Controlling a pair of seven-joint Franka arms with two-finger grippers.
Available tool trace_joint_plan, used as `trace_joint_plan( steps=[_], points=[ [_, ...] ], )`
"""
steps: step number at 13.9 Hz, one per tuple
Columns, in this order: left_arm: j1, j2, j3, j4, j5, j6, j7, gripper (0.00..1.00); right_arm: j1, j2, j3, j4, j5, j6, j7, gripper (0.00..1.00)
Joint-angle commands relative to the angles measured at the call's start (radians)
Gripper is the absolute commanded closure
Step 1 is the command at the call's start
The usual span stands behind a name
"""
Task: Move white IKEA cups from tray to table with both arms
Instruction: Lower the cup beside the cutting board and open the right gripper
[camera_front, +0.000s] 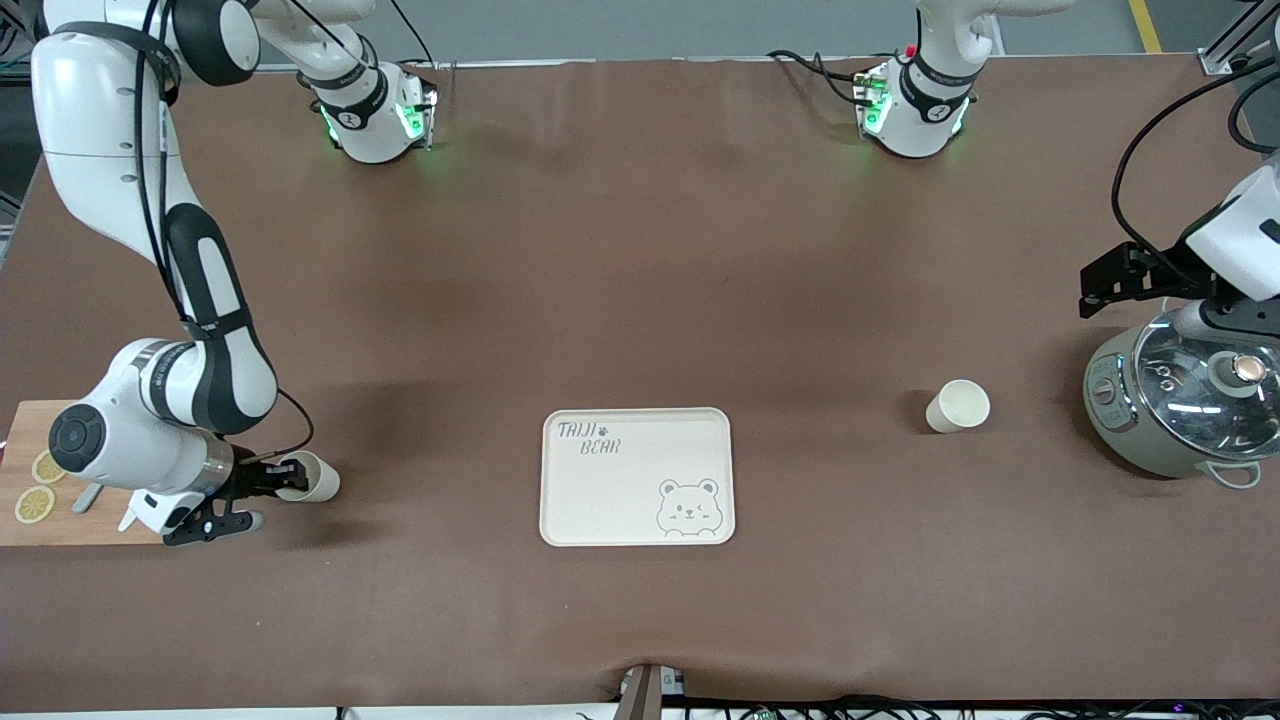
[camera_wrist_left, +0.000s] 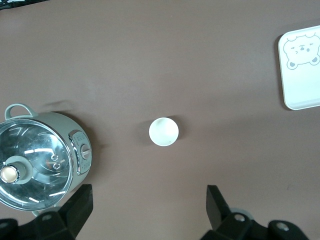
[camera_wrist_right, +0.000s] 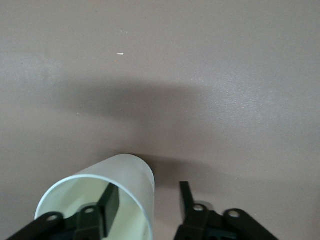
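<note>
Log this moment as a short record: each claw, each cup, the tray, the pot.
right claw: low at the right arm's end of the table, one finger inside the tilted cup, one outside; not closed
left claw: open, over the pot, arm waiting
second cup: upright on the table between tray and pot
tray: holds no cup
pot: lidded, at the left arm's end

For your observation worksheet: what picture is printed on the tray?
A grey outline bear face on the cream tray, with two short lines of lettering; clearest in the front view.
</note>
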Motion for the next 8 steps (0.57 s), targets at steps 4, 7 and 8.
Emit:
trace_joint_plan(
  steps=[4, 7, 8],
  points=[
    [0.011, -0.005, -0.009, -0.008, 0.005, 0.010, -0.010, 0.00, -0.010, -0.015, 0.008, 0.033, 0.020, -0.021, -0.019, 0.00],
    [0.012, -0.003, -0.009, -0.011, -0.013, 0.010, -0.012, 0.00, -0.015, -0.034, 0.006, 0.172, 0.017, -0.268, -0.009, 0.00],
    [0.012, -0.002, -0.009, -0.011, -0.013, 0.010, -0.012, 0.00, -0.015, -0.035, 0.002, 0.227, 0.014, -0.354, -0.006, 0.00]
  ],
)
